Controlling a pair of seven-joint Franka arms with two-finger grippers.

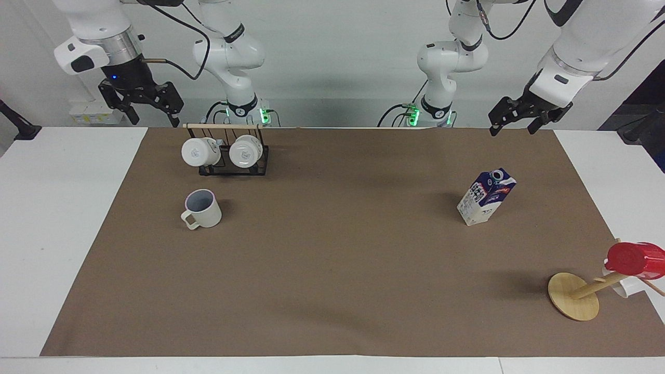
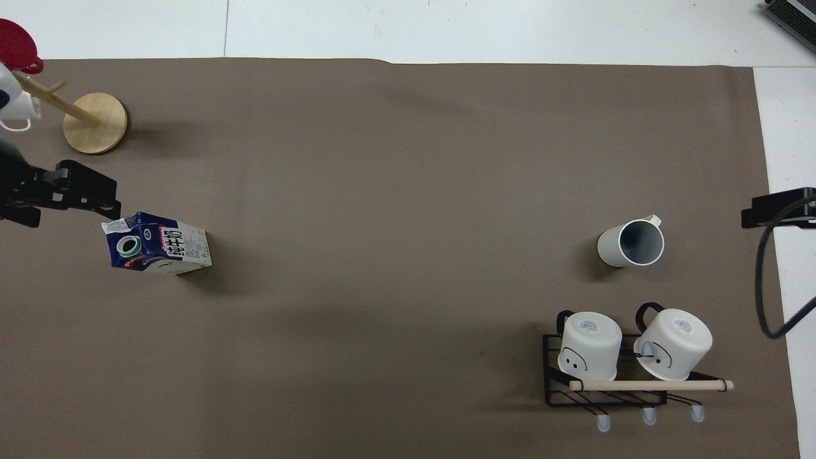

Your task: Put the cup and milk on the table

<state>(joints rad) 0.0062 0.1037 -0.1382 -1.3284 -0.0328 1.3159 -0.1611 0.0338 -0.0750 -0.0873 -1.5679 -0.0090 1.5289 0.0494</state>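
The cup (image 1: 202,209) stands upright on the brown sheet (image 1: 337,249) of the table (image 1: 57,218), toward the right arm's end; it also shows in the overhead view (image 2: 631,243). The milk (image 1: 486,196) stands upright on the sheet toward the left arm's end, and shows in the overhead view (image 2: 159,243). My right gripper (image 1: 153,115) hangs open and empty in the air over the right arm's end of the table. My left gripper (image 1: 514,127) hangs open and empty over the left arm's end of the sheet, apart from the milk.
A black wire rack (image 1: 226,161) with two white mugs (image 2: 590,344) stands nearer to the robots than the cup. A wooden mug tree (image 1: 574,296) with a red cup (image 1: 636,258) and two white mugs stands at the left arm's end, farther from the robots than the milk.
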